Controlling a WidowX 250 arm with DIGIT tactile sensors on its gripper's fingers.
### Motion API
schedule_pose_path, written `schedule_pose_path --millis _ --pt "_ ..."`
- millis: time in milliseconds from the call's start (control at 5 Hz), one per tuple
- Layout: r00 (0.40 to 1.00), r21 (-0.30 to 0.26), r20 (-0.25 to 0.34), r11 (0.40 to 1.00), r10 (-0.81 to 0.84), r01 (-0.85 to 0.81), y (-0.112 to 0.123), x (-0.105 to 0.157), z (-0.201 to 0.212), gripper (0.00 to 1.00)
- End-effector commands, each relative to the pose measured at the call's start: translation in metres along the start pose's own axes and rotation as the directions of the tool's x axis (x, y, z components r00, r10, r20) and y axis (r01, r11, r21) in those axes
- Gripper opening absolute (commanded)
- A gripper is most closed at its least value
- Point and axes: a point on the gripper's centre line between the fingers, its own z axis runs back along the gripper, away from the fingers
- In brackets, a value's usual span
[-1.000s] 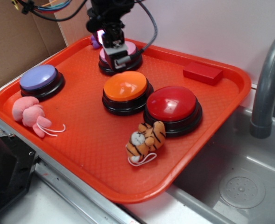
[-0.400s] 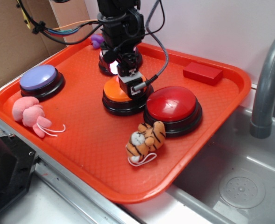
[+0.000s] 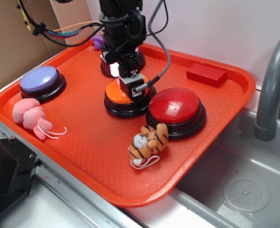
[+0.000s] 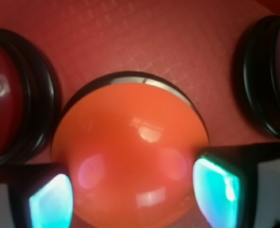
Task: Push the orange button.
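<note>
Orange tray (image 3: 82,147) beside a sink. Gripper (image 3: 131,88) down at frame centre, fingers (image 4: 49,202) spread apart, grasping nothing, straddling the orange button (image 3: 120,97). Round dome facing straight up, no long axis. Red button (image 3: 175,107) just right.

High oblique exterior; close downward wrist view

Black arm (image 3: 120,23), grey cable (image 3: 162,42), white-tipped end effector (image 3: 131,88)

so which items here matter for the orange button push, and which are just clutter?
In play: orange button, gripper.
Clutter: red button, purple button, pink button, tiger plush, pink plush, red block, tray.
</note>
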Motion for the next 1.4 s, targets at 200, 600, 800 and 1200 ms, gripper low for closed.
schedule_pose_path --millis 200,600,800,1200 --pt "0.991 0.046 0.122 0.998 -0.049 0.044 0.001 -0.01 0.066 1.0" --pt "0.993 0.036 0.121 0.999 -0.014 0.009 0.005 -0.019 0.088 1.0" --pt "0.994 0.064 0.109 0.998 -0.019 0.012 0.005 -0.018 0.09 1.0" --pt "0.993 0.07 0.092 0.995 -0.076 0.069 0.008 -0.015 0.086 1.0"
